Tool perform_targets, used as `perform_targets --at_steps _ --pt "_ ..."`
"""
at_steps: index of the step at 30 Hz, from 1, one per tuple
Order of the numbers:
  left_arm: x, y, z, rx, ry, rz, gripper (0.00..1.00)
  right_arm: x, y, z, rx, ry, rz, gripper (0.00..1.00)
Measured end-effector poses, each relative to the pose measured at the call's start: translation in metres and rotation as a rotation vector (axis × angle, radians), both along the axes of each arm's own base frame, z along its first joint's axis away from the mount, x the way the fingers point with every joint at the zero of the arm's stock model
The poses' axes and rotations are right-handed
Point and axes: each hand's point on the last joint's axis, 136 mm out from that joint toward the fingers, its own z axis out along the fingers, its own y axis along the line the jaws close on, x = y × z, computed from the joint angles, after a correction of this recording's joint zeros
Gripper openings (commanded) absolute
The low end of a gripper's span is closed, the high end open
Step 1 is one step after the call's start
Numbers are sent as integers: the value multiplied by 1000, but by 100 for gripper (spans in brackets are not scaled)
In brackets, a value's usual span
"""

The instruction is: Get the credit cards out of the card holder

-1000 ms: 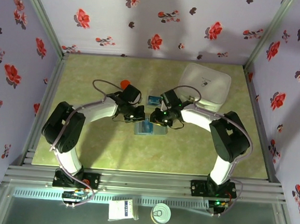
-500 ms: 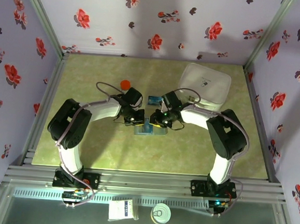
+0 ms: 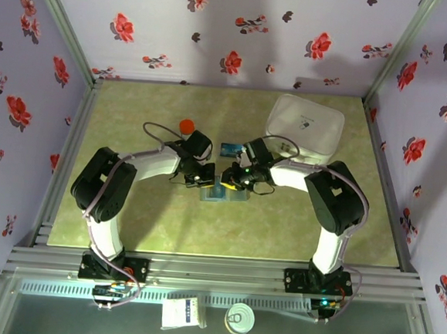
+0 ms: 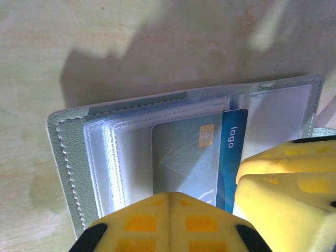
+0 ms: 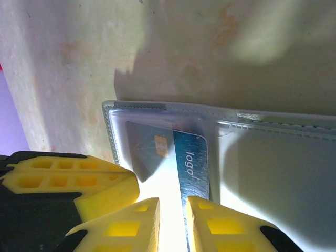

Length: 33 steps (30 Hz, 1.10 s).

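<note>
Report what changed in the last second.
The left arm swung its elbow right, and the left gripper, shut, settled lower onto the card holder. The right gripper narrowed around the blue credit card's exposed end; a firm grip isn't clear. The card holder, the loose card behind it and the white box stayed put.

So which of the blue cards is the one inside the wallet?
The chip card, half inside the card holder's clear sleeve by the right gripper. The other blue card lies loose on the table beyond it.
</note>
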Motion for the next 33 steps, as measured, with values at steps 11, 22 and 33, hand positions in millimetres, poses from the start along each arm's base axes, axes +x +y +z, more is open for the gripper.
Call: perform_targets --at_steps 11,22,33 --pt "0 1 8 -9 -17 1 2 1 -3 -2 -12 -3 -7 23" --pt "-2 3 3 3 -7 2 0 0 -6 -3 -17 0 -8 24" --pt "-3 4 -4 14 2 0 0 -2 -7 -8 -25 14 -7 23"
